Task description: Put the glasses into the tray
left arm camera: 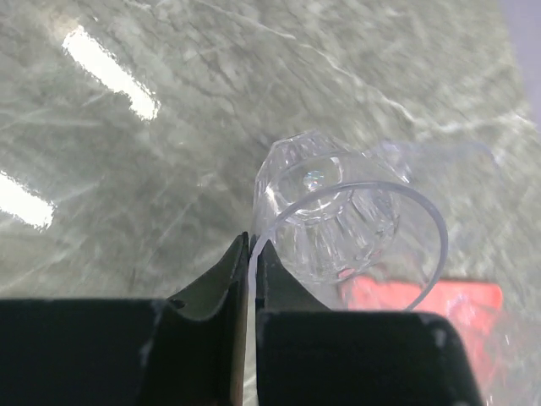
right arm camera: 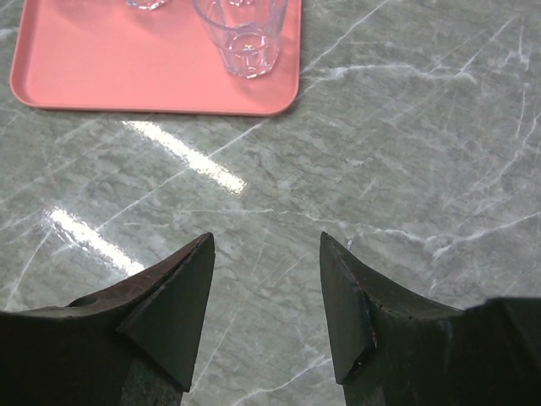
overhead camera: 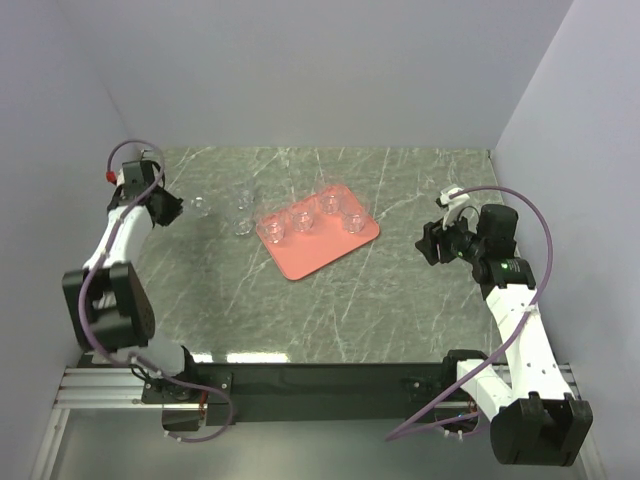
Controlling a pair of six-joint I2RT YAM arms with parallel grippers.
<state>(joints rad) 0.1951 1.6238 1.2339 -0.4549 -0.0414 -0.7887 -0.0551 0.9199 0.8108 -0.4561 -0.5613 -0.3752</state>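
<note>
Left gripper (overhead camera: 172, 210) is well left of the tray (overhead camera: 315, 252). Its fingers are pinched almost together on the near wall of the held glass (left arm camera: 330, 220), seemingly one pad inside the rim and one outside. I cannot tell whether the base is clear of the table (overhead camera: 400, 300). Right gripper (overhead camera: 428, 243) hangs right of the tray, fingers spread wide with nothing between them.

Four glasses (overhead camera: 303, 220) stand inside the tray. At least two loose glasses (overhead camera: 243, 226) sit just left of it, between the tray and the held glass.

Handling, my judgement:
- The glass is light, rigid, slick and brittle.
- A rim pinch on a thin wall is a narrow hold, so the glass may swing or slide out.
- I carry it slowly and level, set the base flat, and keep off the neighbours.
- The near part of the tray looks free.

Views:
- The left wrist view alone shows the pinch itself, with the pink of the tray beyond the glass.
- From the top the held glass is only a faint ring, so the grip cannot be read there.
- The right wrist view shows a whole edge of the tray with at least two glasses inside the rim, and its own parted fingers.
- Only the top view gives the count and layout.
</note>
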